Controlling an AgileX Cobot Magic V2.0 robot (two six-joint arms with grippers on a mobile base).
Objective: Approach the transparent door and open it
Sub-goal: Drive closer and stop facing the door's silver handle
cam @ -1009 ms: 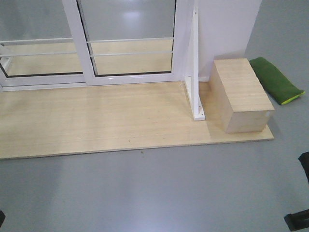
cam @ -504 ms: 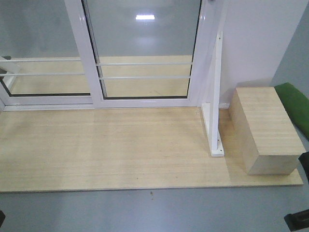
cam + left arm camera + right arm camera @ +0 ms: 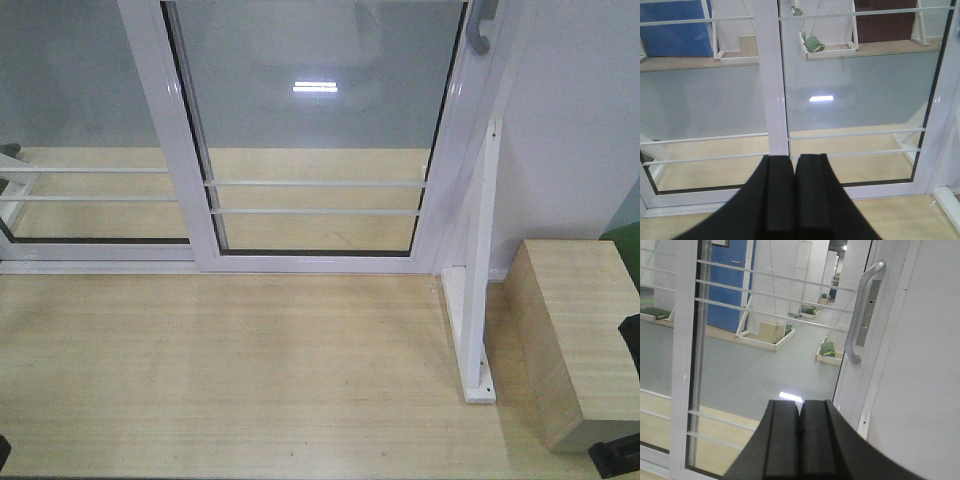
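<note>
Facing right end effector [image 3: 800, 410]: transparent door [image 3: 765, 365], apart.

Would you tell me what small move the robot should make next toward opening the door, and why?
Probably open the right gripper and lift it up and to the right, toward the grey handle. Its jaws are shut, and in the right wrist view the handle on the transparent door sits above and right of them, untouched.
</note>
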